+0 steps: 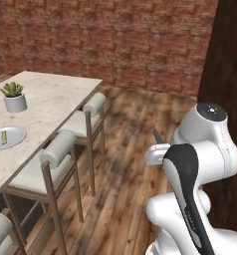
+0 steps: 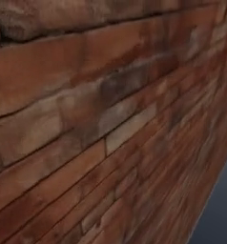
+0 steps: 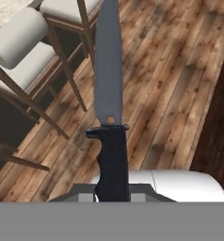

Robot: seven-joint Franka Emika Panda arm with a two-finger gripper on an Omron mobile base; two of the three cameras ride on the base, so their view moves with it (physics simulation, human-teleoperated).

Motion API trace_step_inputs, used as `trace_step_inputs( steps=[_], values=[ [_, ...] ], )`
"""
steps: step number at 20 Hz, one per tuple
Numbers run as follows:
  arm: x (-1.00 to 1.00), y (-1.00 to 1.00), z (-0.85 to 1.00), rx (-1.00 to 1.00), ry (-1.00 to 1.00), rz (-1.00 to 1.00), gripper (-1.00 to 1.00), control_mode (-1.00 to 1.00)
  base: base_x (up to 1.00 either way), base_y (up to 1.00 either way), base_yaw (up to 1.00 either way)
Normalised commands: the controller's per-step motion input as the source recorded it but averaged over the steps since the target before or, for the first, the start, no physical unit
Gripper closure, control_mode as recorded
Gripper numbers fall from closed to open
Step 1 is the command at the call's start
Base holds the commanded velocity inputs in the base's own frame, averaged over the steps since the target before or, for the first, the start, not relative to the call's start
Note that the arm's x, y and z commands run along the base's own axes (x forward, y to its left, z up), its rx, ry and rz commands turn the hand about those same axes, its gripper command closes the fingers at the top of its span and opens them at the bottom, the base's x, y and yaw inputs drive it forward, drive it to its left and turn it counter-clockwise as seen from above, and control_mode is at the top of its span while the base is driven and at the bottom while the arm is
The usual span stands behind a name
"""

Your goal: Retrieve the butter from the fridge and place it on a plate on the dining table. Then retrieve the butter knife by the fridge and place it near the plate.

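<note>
- Currently, butter knife (image 3: 109,94): black handle low in the hand view, grey blade running up and away from the camera, over the wooden floor (image 3: 170,84). In the left base view only its dark tip (image 1: 157,135) pokes up just above the arm's white wrist.
- Gripper (image 3: 112,188): closed on the knife's black handle; the fingertips are visible on either side of the handle at the bottom of the hand view.
- Dining table (image 1: 51,94): the worktop, beige speckled stone, lies to the left of the arm in the left base view, well apart from the knife.
- Plate (image 1: 16,135): round, light grey, on the worktop near its front edge.
- Butter (image 1: 4,137): small pale stick lying on the plate.
- Potted plant (image 1: 14,96): green leaves in a grey pot, on the worktop beyond the plate.
- Stools (image 1: 60,149): cushioned, with roll backs and wooden legs, lined along the worktop's side between it and the arm.
- Brick wall (image 1: 115,40): red-brown, behind the worktop; seen very close in the right base view (image 2: 110,119).
</note>
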Motion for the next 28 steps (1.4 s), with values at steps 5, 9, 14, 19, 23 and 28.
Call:
trace_step_inputs(
  steps=[5,9,14,19,23,28],
  values=[
    [0.0,0.0,0.0,0.0,0.0,0.0,1.0,1.0,0.56,-0.83,0.45],
    [0.0,0.0,0.0,0.0,0.0,0.0,1.0,1.0,0.57,-0.96,0.47],
    [0.0,0.0,0.0,0.0,0.0,0.0,1.0,1.0,0.46,-0.97,0.51],
    [0.0,0.0,0.0,0.0,0.0,0.0,1.0,1.0,0.41,-0.43,0.45],
    [0.0,0.0,0.0,0.0,0.0,0.0,1.0,1.0,0.36,-0.08,0.42],
    [0.0,0.0,0.0,0.0,0.0,0.0,1.0,1.0,0.16,0.19,0.32]
  ],
)
